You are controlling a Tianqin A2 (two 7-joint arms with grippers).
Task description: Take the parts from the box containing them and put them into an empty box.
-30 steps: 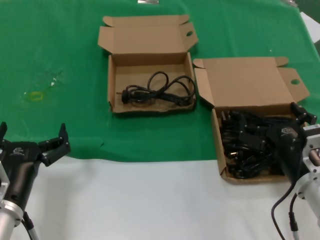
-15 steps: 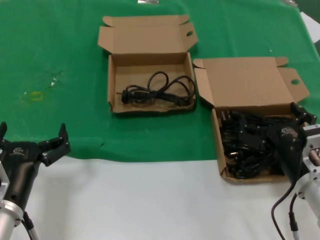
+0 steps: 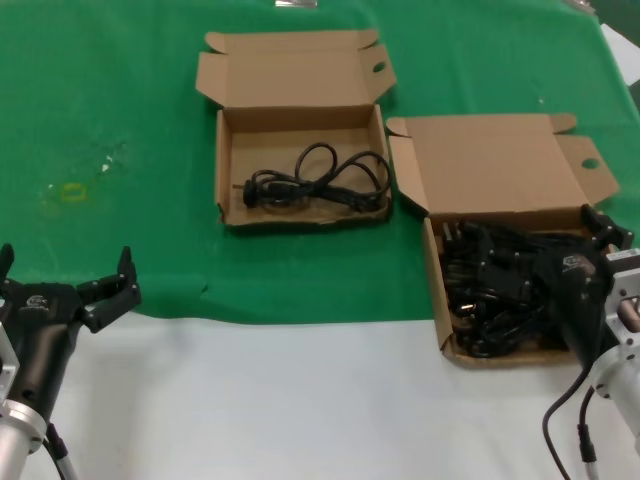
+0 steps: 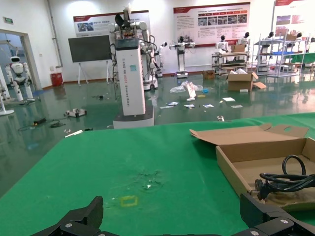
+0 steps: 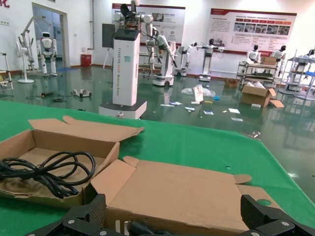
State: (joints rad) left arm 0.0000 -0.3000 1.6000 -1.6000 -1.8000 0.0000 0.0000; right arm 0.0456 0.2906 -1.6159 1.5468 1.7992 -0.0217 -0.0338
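A pile of black power cords (image 3: 490,290) fills the cardboard box (image 3: 437,300) at the front right. One looped black cord (image 3: 315,180) lies in the other box (image 3: 228,160), farther back and left. My right gripper (image 3: 545,250) is open and hangs low over the pile, holding nothing. The right wrist view shows its jaws (image 5: 172,216) spread before that box's raised lid (image 5: 187,191), with the single cord (image 5: 44,172) beyond. My left gripper (image 3: 65,275) is open and empty at the front left. The left wrist view shows its jaws (image 4: 172,221) and the cord (image 4: 285,179).
Both boxes stand on a green cloth (image 3: 120,80) with their lids folded back. A small yellow mark (image 3: 72,190) is on the cloth at the left. The bare white tabletop (image 3: 300,400) runs along the front edge.
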